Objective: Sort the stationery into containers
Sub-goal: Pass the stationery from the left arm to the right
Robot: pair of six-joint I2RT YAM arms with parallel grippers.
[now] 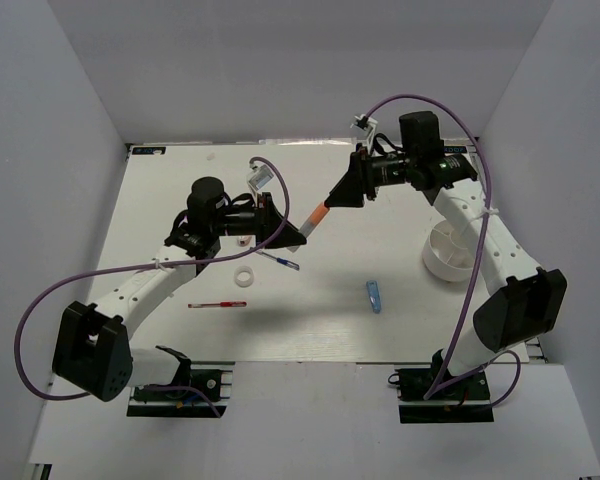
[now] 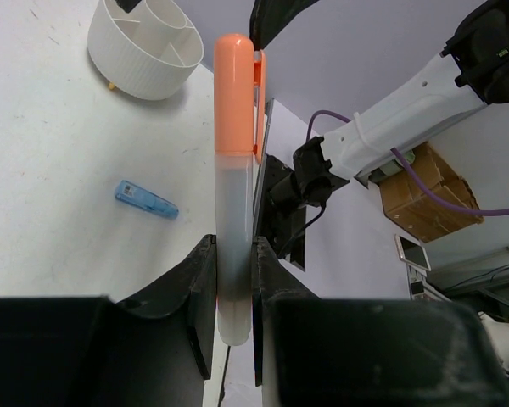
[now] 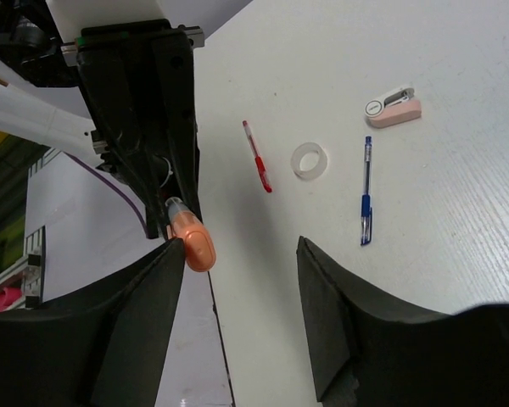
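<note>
Grips the white marker (image 2: 235, 170) tight in the left gripper (image 2: 235, 263), up off the table, orange cap (image 3: 192, 242) pointing to 1 o'clock. Holds the right gripper (image 3: 242, 246) with fingers apart, just beside that cap. Has the white bowl (image 1: 440, 268) on the table at 4 o'clock from there.

Bright, even light from overhead, with soft shadows on the white table (image 1: 310, 340). Close foreground dark and blurred in both wrist views, edges perhaps slightly warped.
</note>
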